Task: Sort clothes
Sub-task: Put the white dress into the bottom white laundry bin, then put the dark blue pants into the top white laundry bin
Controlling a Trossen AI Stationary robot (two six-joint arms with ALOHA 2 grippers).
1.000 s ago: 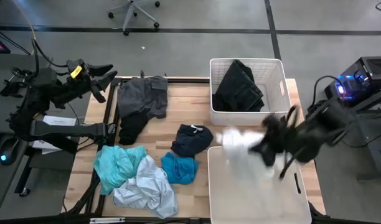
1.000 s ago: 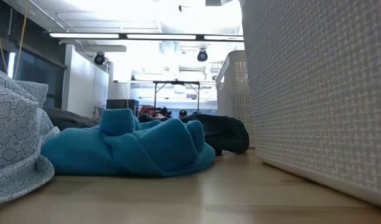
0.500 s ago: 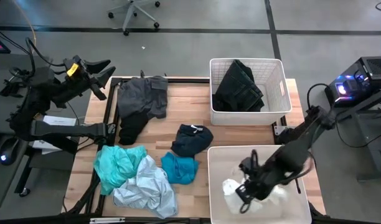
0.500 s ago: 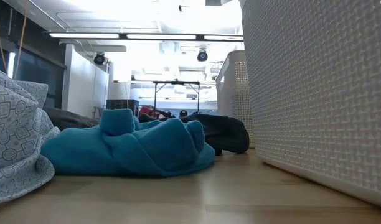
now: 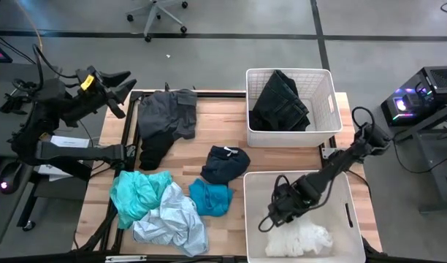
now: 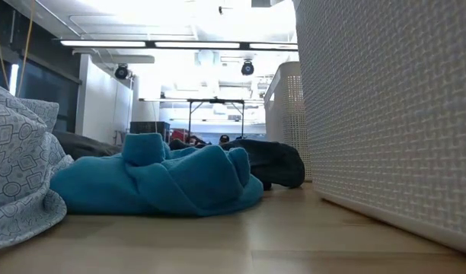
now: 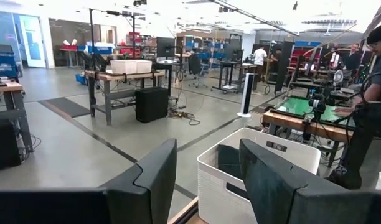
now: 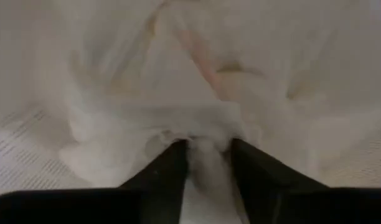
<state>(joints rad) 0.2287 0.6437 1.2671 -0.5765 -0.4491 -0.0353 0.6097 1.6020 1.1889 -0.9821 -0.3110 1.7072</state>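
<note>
My right gripper [image 5: 269, 221] is down inside the near white bin [image 5: 251, 183] and is opening around a white garment [image 5: 300, 237] that lies on the bin's floor. My left gripper [image 5: 125, 89] waits open and empty, raised past the table's far left corner. On the table lie a grey garment [image 5: 172, 113], a black one [image 5: 154, 150], a navy one [image 5: 225, 164], a blue one [image 5: 209, 197], a teal one [image 5: 136, 193] and a pale patterned one [image 5: 172, 223]. A black garment [image 5: 280, 102] lies in the far bin [image 5: 329, 98]. My right gripper is letting go of a bunched fold of the white garment [image 8: 206, 155] between its two fingers [image 8: 172, 168]. The fingers slant down into the bin from the table's far right. The rest of the garment lies slack on the bin's floor.
The low view shows the blue garment [image 6: 164, 183], the pale patterned one [image 6: 20, 175], a dark one [image 6: 275, 164] and the near bin's wall [image 6: 393, 114]. Bare wood [image 5: 209, 124] lies between the clothes and the bins. A person [image 7: 371, 93] stands beyond the table.
My right gripper has carried the white garment from the near bin's far edge down into the bin, toward the table's near edge. The garment, hanging and blurred a second ago, now lies spread on the bin's floor.
</note>
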